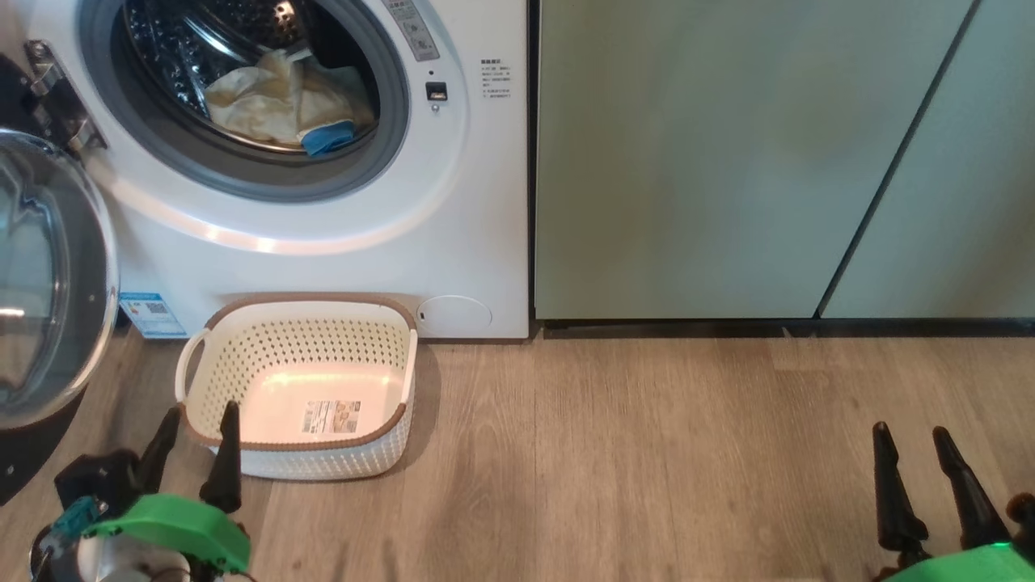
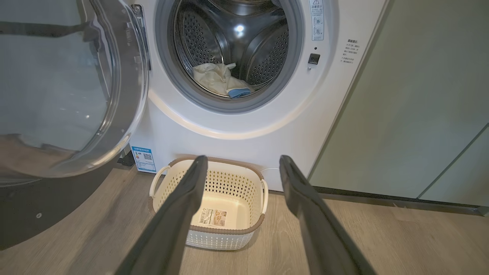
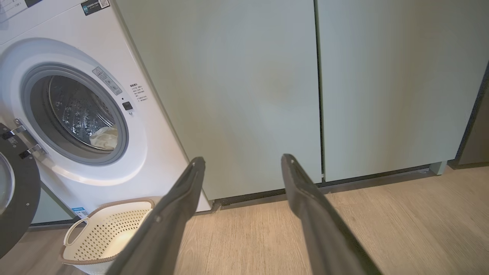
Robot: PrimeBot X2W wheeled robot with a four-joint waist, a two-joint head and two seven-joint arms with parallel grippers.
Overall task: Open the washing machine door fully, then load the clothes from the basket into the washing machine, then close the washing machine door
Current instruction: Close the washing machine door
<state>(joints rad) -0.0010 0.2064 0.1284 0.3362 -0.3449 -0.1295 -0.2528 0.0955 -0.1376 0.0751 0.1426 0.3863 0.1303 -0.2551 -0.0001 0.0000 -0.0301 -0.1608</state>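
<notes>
Clothes (image 1: 275, 101) sit inside the washing machine (image 1: 453, 202), basket (image 1: 380, 453) below it bare, door (image 1: 48, 275) hanging wide; left hand (image 1: 202, 411) and right hand (image 1: 910, 430) spread empty, likely awaiting door-closing.

Head camera looks down from in front of the washing machine (image 1: 323, 267). Left wrist camera faces it squarely, fairly near; right wrist camera sees it obliquely, seemingly from farther right. All share the basket (image 1: 307, 343) at its foot.
</notes>
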